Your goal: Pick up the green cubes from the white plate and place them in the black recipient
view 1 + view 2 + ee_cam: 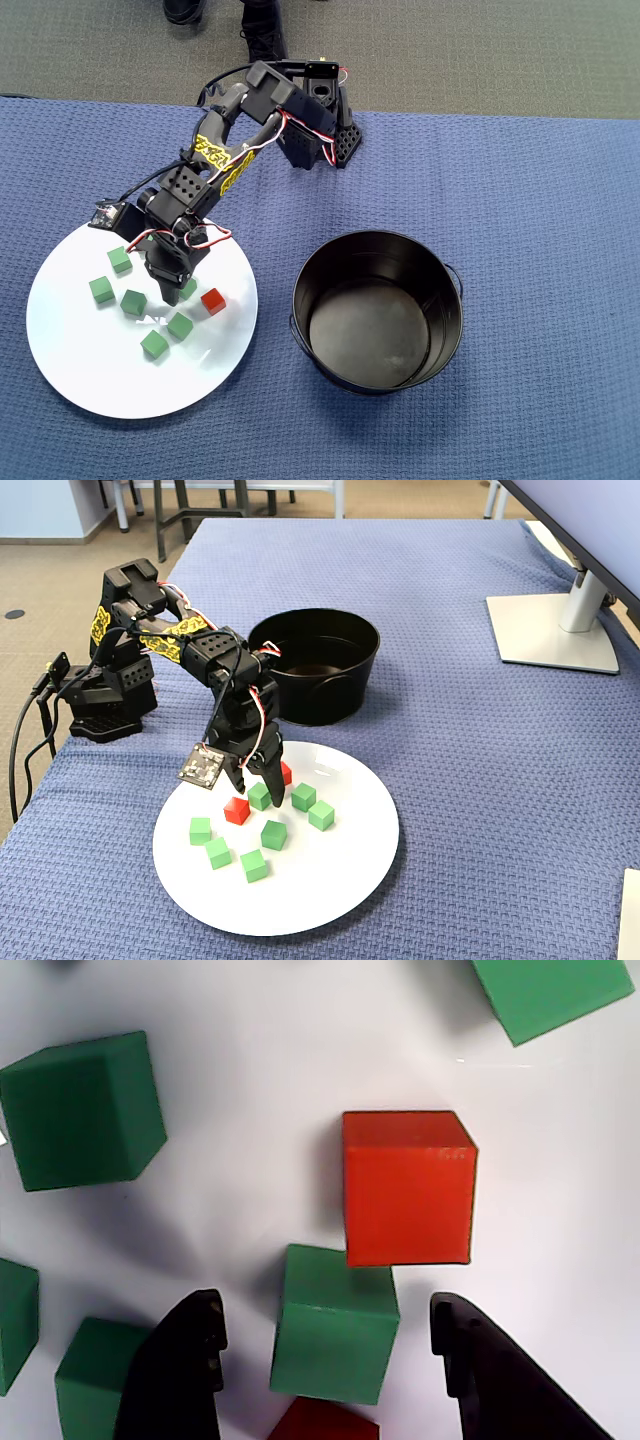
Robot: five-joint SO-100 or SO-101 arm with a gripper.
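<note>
Straddling one green cube (335,1325) on the white plate (340,890), my pincer (325,1365) is hanging open, unclosed; the black recipient (440,300) is showing empty, every cube outstanding.

Red cube (408,1188) (touching) crowds straddled green cube (336,1324).

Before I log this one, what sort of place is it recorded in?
Probably an office or lab: a table under a blue cloth, a monitor stand at its edge, chair legs on carpet beyond, and someone's shoes by the table in the overhead view.
</note>
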